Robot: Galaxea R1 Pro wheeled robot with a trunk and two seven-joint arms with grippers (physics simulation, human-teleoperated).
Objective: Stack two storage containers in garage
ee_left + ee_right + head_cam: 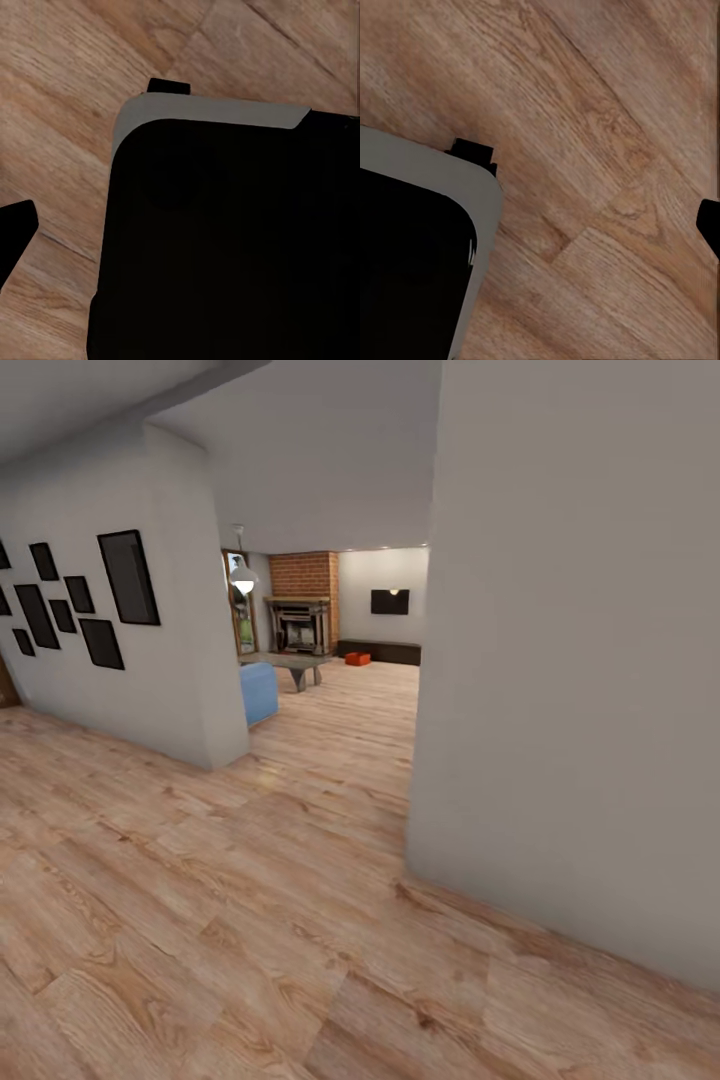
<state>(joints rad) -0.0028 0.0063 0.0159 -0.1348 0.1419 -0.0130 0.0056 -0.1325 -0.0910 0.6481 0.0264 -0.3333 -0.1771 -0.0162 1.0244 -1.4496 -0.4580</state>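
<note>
Still on approach: bin point(358, 658) far off by cabinet point(380, 652) past doorway. Next, drive through between walls. Grip state of both pincers: open and empty.

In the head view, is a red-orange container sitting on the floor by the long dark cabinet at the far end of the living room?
Yes, a red-orange container rests on the wood floor in front of the dark cabinet.

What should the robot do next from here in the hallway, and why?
Probably drive forward through the opening between the walls: a red-orange storage container sits far off on the living room's wood floor, before the dark cabinet, well beyond any reach.
</note>
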